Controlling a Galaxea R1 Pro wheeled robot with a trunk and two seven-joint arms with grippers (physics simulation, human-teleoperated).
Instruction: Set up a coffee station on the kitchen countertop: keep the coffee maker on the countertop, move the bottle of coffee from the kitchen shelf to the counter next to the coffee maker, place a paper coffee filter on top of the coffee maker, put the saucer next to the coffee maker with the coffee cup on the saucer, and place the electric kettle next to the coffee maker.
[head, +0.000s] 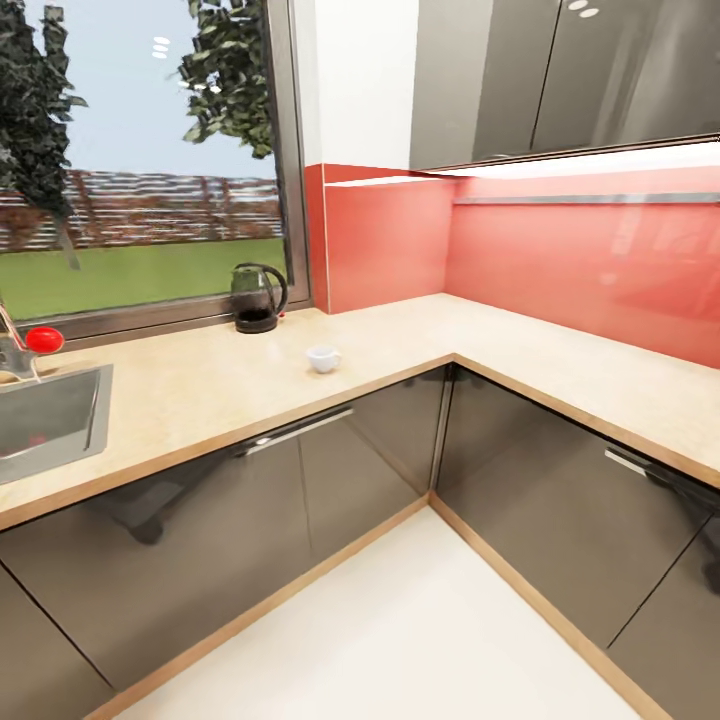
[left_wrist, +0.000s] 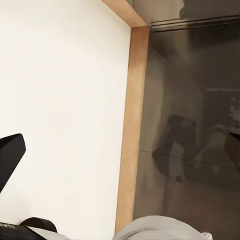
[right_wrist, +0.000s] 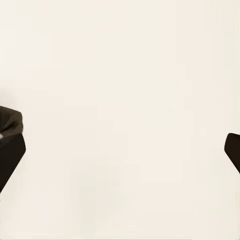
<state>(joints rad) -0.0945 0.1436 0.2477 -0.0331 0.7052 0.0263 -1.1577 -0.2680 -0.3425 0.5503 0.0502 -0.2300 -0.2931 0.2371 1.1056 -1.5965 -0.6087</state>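
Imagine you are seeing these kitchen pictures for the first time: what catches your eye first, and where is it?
The glossy red back panel running above the L-shaped kitchen countertop stands out most. On the countertop, the dark electric kettle stands by the window, with the small white coffee cup in front of it, apart from it. At the far left sits a steel sink.

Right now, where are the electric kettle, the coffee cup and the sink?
electric kettle (head: 256, 296): head view, on its dark glass body, by the window.
coffee cup (head: 322, 358): head view, on its white side wall.
sink (head: 88, 430): head view, on its metal rim, set into the countertop.
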